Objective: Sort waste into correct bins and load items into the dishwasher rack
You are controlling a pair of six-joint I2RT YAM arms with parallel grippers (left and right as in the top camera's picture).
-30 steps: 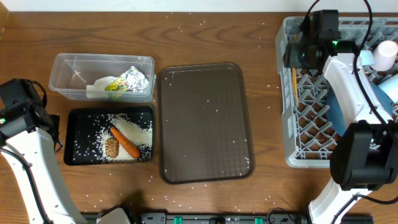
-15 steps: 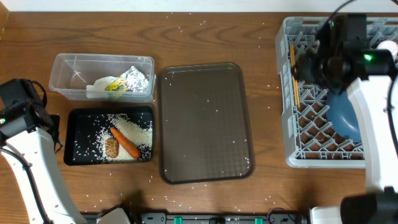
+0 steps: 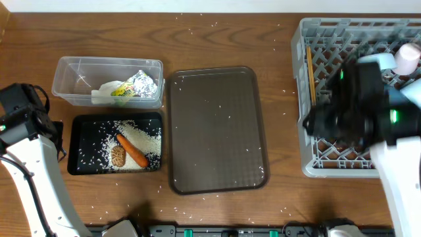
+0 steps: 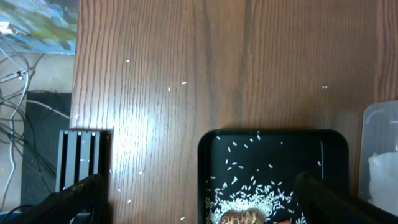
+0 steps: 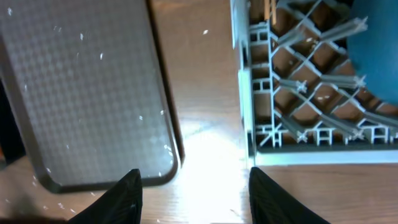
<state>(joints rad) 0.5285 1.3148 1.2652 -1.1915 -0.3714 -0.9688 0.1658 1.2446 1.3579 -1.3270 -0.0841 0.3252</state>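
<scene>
Overhead, left: my left arm (image 3: 26, 131) hangs at the left edge of the table (image 3: 217, 39), beside the black tray (image 3: 71, 145), which holds the carrot (image 3: 133, 151), brown lump (image 3: 118, 155) and rice (image 3: 143, 135).
Overhead, right: my right arm (image 3: 358, 120) hovers over the near-left corner of the dishwasher rack (image 3: 342, 33); the chopsticks (image 3: 310, 72) lie along its left side.
Overhead, clear container (image 3: 66, 74): foil (image 3: 146, 84), wrapper (image 3: 122, 92) and napkin (image 3: 99, 97) inside.
Left wrist: my left gripper (image 4: 205, 202) has its fingers spread wide and empty above the table beside the black tray.
Right wrist: my right gripper (image 5: 199, 199) has its fingers apart with nothing between them, above bare table between the brown serving tray (image 5: 81, 93) and the rack corner; the blue plate (image 5: 379, 68) stands in the rack.
</scene>
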